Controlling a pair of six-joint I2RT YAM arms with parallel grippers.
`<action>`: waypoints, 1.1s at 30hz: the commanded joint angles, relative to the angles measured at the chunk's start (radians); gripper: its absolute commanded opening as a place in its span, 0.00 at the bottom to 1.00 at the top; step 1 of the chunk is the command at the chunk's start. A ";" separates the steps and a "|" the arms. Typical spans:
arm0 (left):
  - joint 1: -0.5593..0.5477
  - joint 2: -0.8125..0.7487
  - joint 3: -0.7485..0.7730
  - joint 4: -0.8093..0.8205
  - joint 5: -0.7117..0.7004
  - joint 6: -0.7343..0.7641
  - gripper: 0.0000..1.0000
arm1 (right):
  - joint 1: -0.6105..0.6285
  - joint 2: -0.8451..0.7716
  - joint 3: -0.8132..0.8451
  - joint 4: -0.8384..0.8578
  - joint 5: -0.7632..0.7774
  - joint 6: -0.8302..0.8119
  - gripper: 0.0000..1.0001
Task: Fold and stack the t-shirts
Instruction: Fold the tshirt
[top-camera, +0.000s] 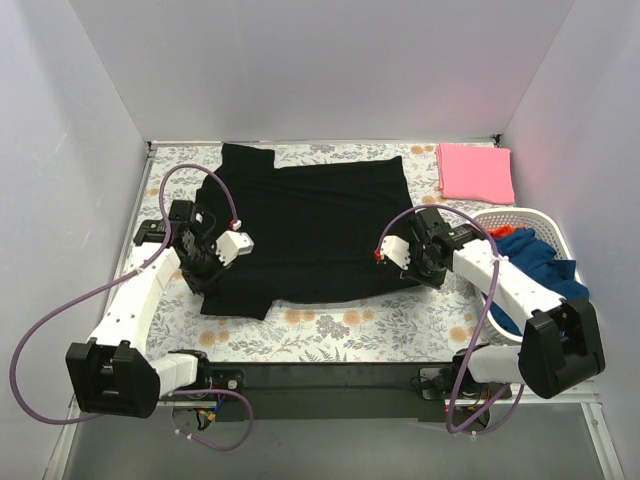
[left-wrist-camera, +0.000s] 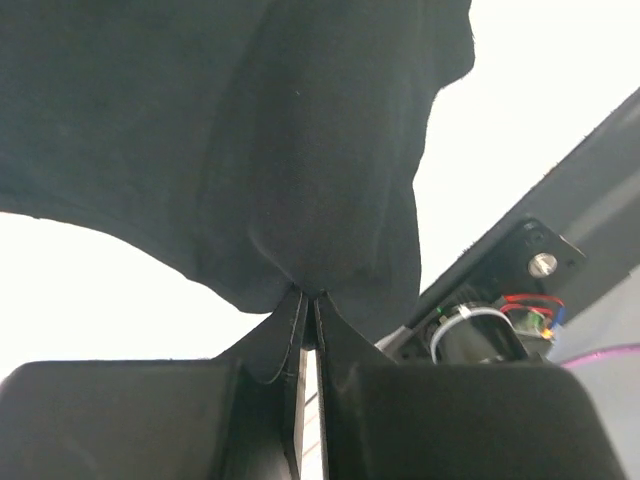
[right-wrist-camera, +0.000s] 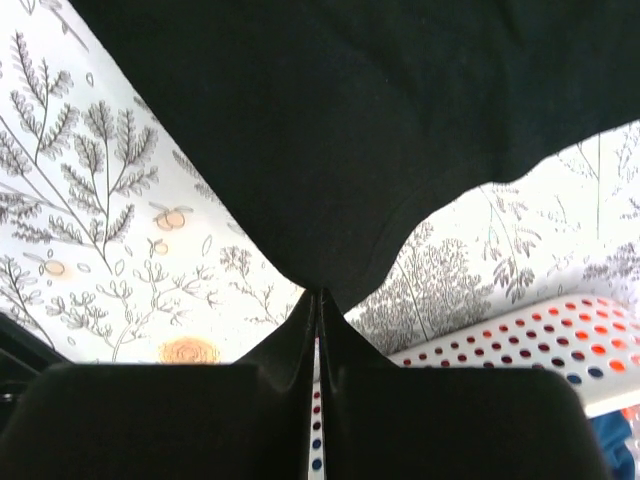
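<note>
On floral tablecloth (top-camera: 400, 320), between white walls (top-camera: 320, 60): black t-shirt (top-camera: 310, 220) spread.

Black t-shirt (top-camera: 310, 225) lies spread out; pink t-shirt (top-camera: 475, 172) folded.

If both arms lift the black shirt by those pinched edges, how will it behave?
Probably floppy: the black shirt puckers into folds where the left end effector pinches it. It will likely sag between that and the right end effector, since only two edge points are held.

black t-shirt (top-camera: 320, 225): matt cloth | basket (top-camera: 528, 222): perforated white plastic
</note>
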 joint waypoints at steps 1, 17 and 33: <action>0.003 -0.059 0.009 -0.089 -0.028 -0.003 0.00 | -0.007 -0.052 0.020 -0.064 0.019 -0.026 0.01; 0.003 -0.071 0.127 -0.096 -0.072 -0.017 0.00 | -0.013 -0.116 0.032 -0.184 -0.024 -0.046 0.01; 0.011 0.369 0.415 0.075 -0.094 0.081 0.00 | -0.171 0.245 0.354 -0.184 -0.073 -0.206 0.01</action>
